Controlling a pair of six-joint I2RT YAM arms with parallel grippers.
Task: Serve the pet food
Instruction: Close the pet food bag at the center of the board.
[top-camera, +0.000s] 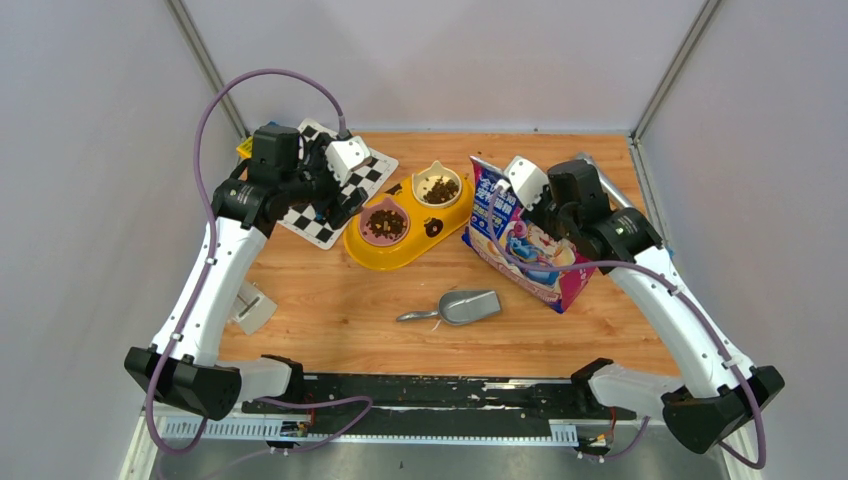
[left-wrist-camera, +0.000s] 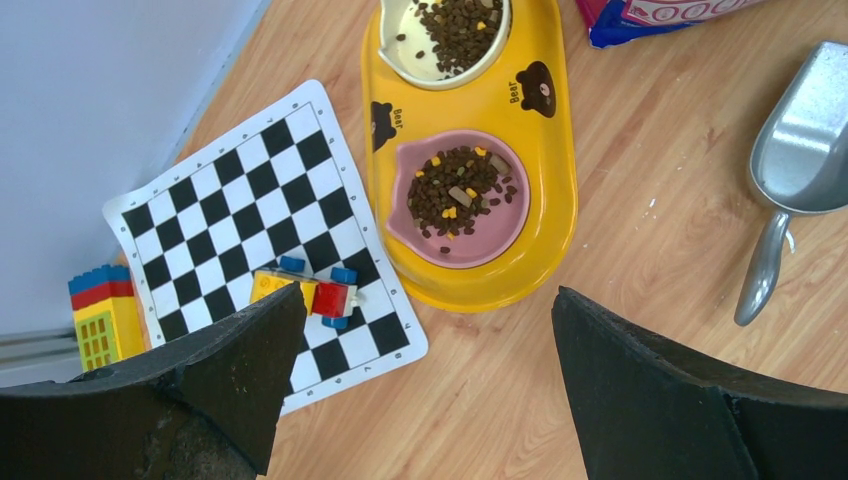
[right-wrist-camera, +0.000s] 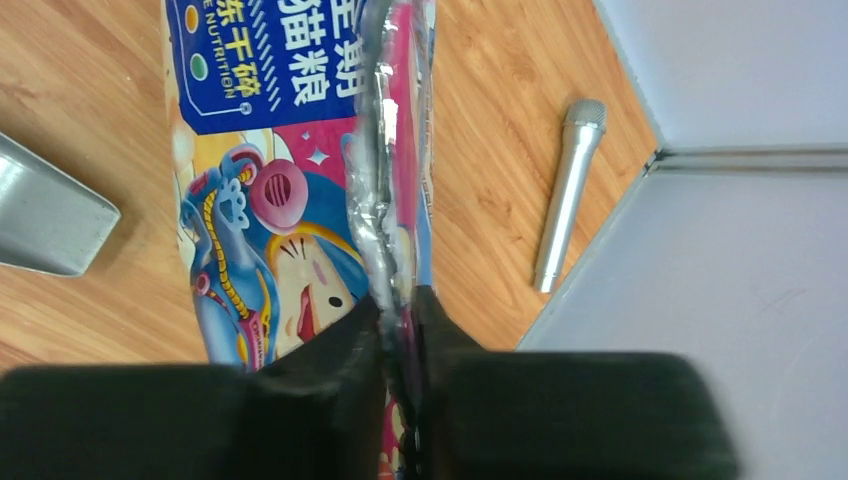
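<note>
The pet food, dark brown kibble, fills the pink bowl (top-camera: 386, 224) (left-wrist-camera: 455, 195) and the white bowl (top-camera: 439, 189) (left-wrist-camera: 455, 25) of the yellow feeder (top-camera: 410, 250) (left-wrist-camera: 545, 150). The blue-and-pink cat-print bag (top-camera: 520, 240) (right-wrist-camera: 290, 150) stands leaning at the right of the feeder. My right gripper (top-camera: 540, 210) (right-wrist-camera: 398, 310) is shut on the bag's crinkled top seam. My left gripper (top-camera: 338, 198) (left-wrist-camera: 425, 300) hangs open and holds nothing, above bare wood between the checkerboard and the feeder's near end.
A grey scoop (top-camera: 465, 306) (left-wrist-camera: 805, 140) (right-wrist-camera: 40, 215) lies in front of the feeder. A checkerboard mat (top-camera: 340, 200) (left-wrist-camera: 240, 200) carries a small toy car (left-wrist-camera: 305, 293), with stacked blocks (left-wrist-camera: 100, 320) beside it. A silver microphone (right-wrist-camera: 568, 190) lies by the right wall.
</note>
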